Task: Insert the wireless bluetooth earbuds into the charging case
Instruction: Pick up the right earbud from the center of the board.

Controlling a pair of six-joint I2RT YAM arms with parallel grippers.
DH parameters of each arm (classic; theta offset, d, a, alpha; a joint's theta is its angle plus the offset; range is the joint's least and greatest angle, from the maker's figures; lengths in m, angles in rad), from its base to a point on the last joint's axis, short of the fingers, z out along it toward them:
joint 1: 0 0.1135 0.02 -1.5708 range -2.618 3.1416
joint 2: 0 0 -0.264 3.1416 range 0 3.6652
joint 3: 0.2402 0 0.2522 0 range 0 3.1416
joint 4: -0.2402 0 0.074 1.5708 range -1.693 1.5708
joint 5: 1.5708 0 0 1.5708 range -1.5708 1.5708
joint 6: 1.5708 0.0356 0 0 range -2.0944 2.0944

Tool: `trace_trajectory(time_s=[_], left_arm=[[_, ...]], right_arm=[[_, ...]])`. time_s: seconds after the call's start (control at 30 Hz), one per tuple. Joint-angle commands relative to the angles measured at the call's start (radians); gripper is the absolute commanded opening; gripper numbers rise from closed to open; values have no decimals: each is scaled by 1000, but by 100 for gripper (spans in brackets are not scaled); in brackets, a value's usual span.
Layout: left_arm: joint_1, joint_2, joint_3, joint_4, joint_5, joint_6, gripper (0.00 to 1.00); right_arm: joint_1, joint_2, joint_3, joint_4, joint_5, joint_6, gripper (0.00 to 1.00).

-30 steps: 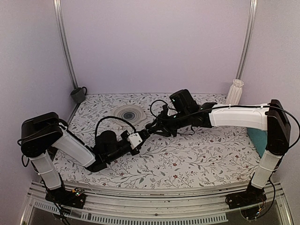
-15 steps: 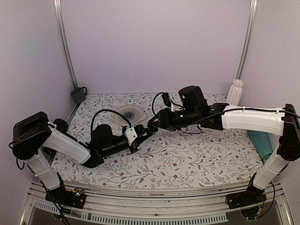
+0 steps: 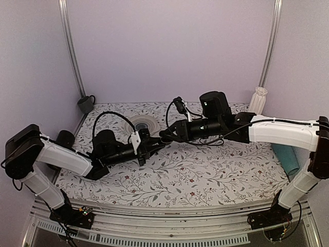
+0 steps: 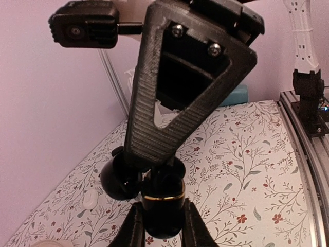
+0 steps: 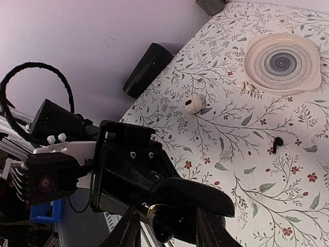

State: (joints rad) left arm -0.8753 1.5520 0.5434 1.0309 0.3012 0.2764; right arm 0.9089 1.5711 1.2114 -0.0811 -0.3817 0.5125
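L arm reaches in from the left, well above the table [image 3: 216, 170]. The left gripper [image 4: 162, 221] is narrow, its fingers pressed on both sides of the charging case [image 4: 163, 198], a black lump w/ a gold band, held off the table mid-air. A second rounded black part sits beside it, prob. the lid swung open, but can't confirm.

Centre: the two grippers meet tip to tip. The right gripper [image 5: 165, 226] comes in from the right, also narrow, fingers flanking the same black piece. Can't tell if they actually bite on it or just bracket it.

R wrist view: one earbud [image 5: 278, 143] lies on the cloth, apart from both grippers, on the near side of the spiral plate [image 5: 282, 56]. Its stem runs roughly away from the plate, though it's too small to be sure. A small white case [image 5: 193, 103] lies further left. Second earbud not made out.

Judgement: the earbud is on the table and the case is up in the air, so they're well apart. The R gripper looks the freer one to fetch it, though it points at the black piece, not at the earbud.
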Motion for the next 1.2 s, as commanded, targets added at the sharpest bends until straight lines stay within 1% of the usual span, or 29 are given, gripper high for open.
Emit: trace_trajectory(time_s=[0.0, 0.3, 0.6, 0.67, 0.93, 1.03, 1.17], left_arm=[[4, -17, 6, -64, 142, -61, 0], [9, -25, 40, -129, 186, -92, 0], [12, -21, 66, -172, 193, -121, 0], [13, -23, 66, -174, 186, -123, 0], [15, -21, 83, -199, 126, -128, 0], [14, -24, 87, -210, 74, -121, 0], [15, -26, 82, -208, 28, -111, 0]], right_arm=[[22, -42, 5, 96, -31, -83, 35], [65, -32, 5, 106, 27, -123, 27], [103, -24, 5, 118, 72, -148, 23], [110, -20, 5, 119, 75, -150, 23], [134, 17, 29, 83, 111, -154, 29], [134, 31, 46, 64, 140, -128, 32], [135, 54, 100, -6, 200, -52, 30]])
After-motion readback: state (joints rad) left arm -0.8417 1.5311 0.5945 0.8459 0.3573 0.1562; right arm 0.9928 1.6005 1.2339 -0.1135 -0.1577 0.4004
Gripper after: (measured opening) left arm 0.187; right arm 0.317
